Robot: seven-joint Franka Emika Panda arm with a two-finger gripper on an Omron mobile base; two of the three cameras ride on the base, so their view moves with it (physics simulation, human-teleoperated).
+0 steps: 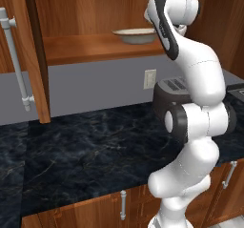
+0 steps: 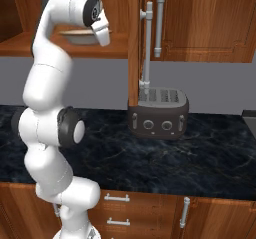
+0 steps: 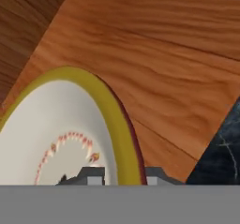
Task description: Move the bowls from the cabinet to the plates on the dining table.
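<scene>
We are pinching the cream bowl [image 3: 70,134] by its rim inside the cabinet [image 1: 95,12].

Our gripper [image 3: 121,175] fingers are clamping the tan rim while the bowl is sitting on the shelf [image 1: 90,48]; such an edge-only hold is risking the bowl tilting, slipping, or clipping the shelf lip as we lift.

A toaster and a wall plug

The dark toaster [image 2: 158,115] sat on the black stone counter [image 1: 86,146]. A white plug socket [image 1: 149,78] was on the grey wall [image 1: 95,86] just behind it.
</scene>
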